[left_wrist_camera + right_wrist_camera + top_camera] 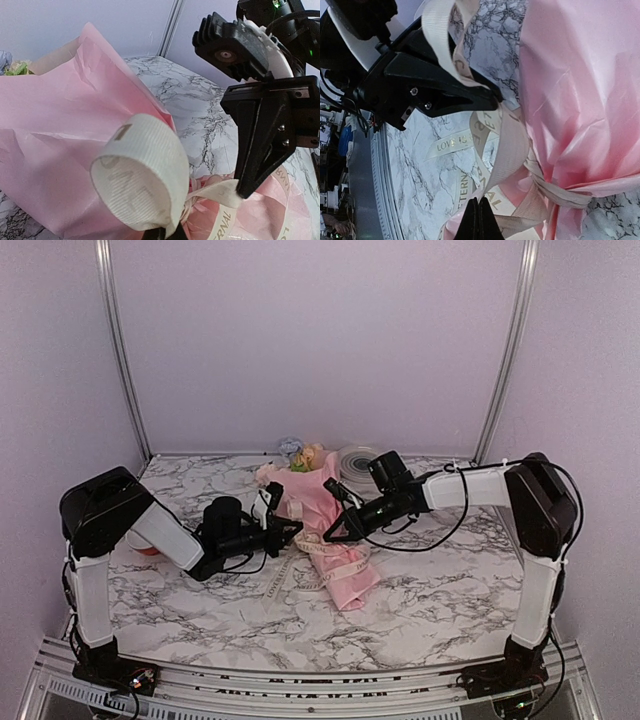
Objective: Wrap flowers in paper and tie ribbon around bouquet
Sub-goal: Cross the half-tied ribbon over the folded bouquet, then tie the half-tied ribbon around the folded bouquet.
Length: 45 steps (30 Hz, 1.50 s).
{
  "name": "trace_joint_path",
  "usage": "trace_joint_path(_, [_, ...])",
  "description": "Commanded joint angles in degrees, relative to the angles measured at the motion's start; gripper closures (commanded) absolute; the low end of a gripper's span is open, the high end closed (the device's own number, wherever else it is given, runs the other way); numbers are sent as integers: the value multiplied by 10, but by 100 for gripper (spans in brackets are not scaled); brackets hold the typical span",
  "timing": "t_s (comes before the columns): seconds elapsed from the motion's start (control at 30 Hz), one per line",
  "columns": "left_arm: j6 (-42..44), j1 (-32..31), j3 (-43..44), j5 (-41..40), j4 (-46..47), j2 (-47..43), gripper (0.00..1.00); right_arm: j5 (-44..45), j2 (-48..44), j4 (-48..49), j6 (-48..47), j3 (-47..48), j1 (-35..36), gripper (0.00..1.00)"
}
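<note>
Two end effectors meet at the waist of the bouquet (318, 508). It lies on the marble worktop (440, 590) between the arms, wide end toward the far wall, narrow end pointing near and right. The flowers (305, 456) show at the far end, just left of a round plate (356, 460). The left end effector (492, 99) is clenched on the ribbon (142, 180), which stands up from it in an open loop. The right end effector (243, 190) is likewise clenched, pinching a strand of the same ribbon close beside the band that cinches the wrap. The two tips sit near each other but apart. Loose ribbon tails lie on the worktop on the near side of the bouquet.

Handling, as you may judge it: the ribbon looks light, flat and springy, holding a curve rather than draping limp. It also looks smooth enough to slide through a loose pinch. Take it across its width, close to the knot, so that you have little slack to manage. The paper (65, 130) is thin, soft and creased, and would probably tear or crumple under a hard pull, so let the tension run along the ribbon, not into the sheet. The bouquet seems light and may drag across the worktop if one side pulls alone, so balance the two.
</note>
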Motion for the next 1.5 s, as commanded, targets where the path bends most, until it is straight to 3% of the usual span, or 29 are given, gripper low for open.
trace_joint_path(0.0, [-9, 5, 24, 2, -31, 15, 100, -69, 23, -3, -4, 18, 9, 98])
trace_joint_path(0.1, [-9, 7, 26, 5, -33, 16, 100, -53, 31, -48, -27, 32, 9, 92])
trace_joint_path(0.3, [-13, 12, 30, 17, -34, 20, 100, 15, 22, -151, -64, 81, -12, 68])
trace_joint_path(0.47, [-10, 12, 27, 19, -34, 19, 100, 66, 19, -207, -76, 148, -30, 59])
trace_joint_path(0.5, [-9, 12, 27, 20, -35, 18, 100, 91, 24, -217, -74, 163, -30, 59])
trace_joint_path(0.63, [-8, 12, 26, 22, -34, 18, 100, 136, 55, -215, -47, 203, -18, 82])
trace_joint_path(0.77, [-6, 12, 23, 23, -34, 15, 100, 158, 71, -214, -54, 215, 13, 91])
trace_joint_path(0.97, [-6, 12, 24, 28, -34, 15, 100, 204, 102, -234, -51, 232, 23, 96])
trace_joint_path(1.13, [-5, 12, 24, 29, -34, 15, 100, 187, 123, -237, -66, 239, 29, 98])
trace_joint_path(1.47, [-6, 12, 24, 30, -35, 17, 100, -3, 179, -263, -120, 266, 30, 96])
